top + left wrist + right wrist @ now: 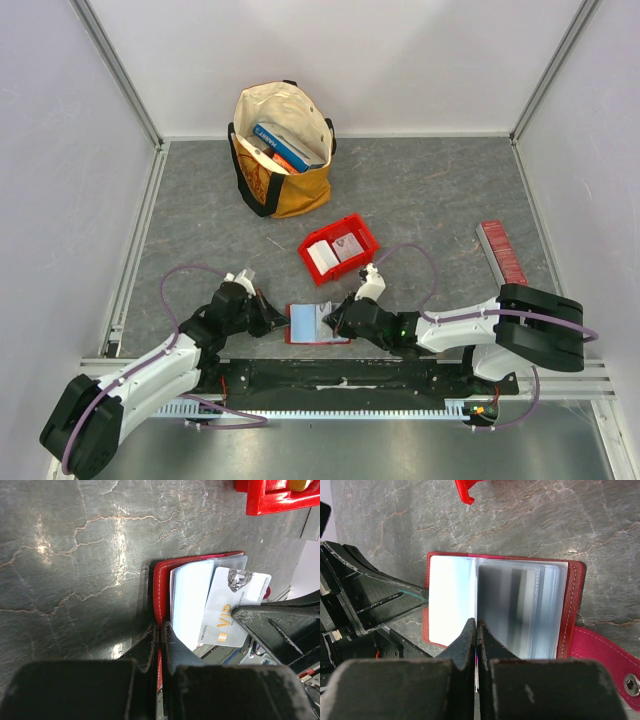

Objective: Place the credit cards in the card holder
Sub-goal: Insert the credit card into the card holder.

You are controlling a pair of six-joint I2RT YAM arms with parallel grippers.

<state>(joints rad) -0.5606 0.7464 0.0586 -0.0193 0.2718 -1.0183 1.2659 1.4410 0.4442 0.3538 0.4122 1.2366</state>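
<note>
Between left hand [272, 322] and right hand [335, 318], at bench [430, 200] front: holder [305, 322] lies open | left clamps its edge | right pinches card [232, 612], overlapping clear sleeves [545, 610], slightly askew | next: square card's long axis to pocket mouth

From the left wrist, the red bin [280, 497] is cut off by the top edge, and the small print on the VIP card [227, 605] is too fine to read. Part of its edge hides behind the right gripper [240, 615]. From the right wrist, the clear sleeves [520, 610] of the card holder [573, 605] blur (nothing legible there) and its snap tab [605, 652] runs past the right edge.
</note>
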